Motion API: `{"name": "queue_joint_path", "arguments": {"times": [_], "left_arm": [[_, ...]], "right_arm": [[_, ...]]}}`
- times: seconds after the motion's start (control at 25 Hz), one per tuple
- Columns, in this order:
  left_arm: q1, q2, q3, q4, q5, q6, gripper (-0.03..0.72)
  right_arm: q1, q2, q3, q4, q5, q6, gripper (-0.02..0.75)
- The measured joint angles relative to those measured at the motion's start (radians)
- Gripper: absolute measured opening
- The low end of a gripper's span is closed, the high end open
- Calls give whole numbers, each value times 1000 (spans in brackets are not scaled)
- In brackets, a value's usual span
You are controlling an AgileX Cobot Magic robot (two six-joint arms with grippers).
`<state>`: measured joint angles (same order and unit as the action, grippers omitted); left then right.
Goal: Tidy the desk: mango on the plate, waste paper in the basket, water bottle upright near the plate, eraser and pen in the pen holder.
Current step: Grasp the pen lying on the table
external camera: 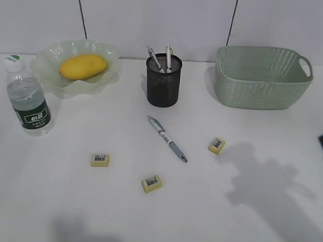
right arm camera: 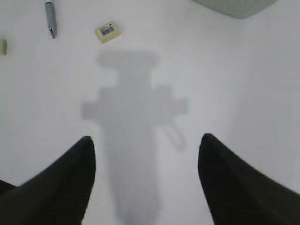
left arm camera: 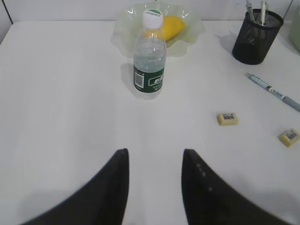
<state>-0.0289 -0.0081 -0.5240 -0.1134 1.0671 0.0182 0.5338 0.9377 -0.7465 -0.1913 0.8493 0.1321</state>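
Mango (external camera: 83, 66) sits on the scalloped green plate (external camera: 47, 61), and the water bottle (external camera: 29, 98) stands upright just beside it. The mesh pen holder (external camera: 163, 81) has 2 pens in it; 1 pen (external camera: 166, 138) lies loose on the counter (external camera: 254, 209) with 3 yellow erasers (external camera: 100, 160) around it. The basket (external camera: 261, 78) sits far right. Left end effector (left arm camera: 154, 187) hangs apart with nothing in it, and the right end effector (right arm camera: 145, 183) is wider apart, empty too.
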Motion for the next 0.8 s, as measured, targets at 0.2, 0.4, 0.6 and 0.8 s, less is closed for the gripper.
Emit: {"name": "queue_joint_path", "arguments": {"times": [0.2,0.4,0.6,0.8], "left_arm": [[0,0,1,-1,0,1,296],[0,0,1,-1,0,2,296],[0,0,1,-1,0,2,296],[0,0,1,-1,0,2,296]], "right_arm": [[0,257,-141,93,16,-61,542],[0,478,-321,174,66,-93,541],[33,671,-500,181,142,-100,541],[95,844,-681,183,202,-100,541]]}}
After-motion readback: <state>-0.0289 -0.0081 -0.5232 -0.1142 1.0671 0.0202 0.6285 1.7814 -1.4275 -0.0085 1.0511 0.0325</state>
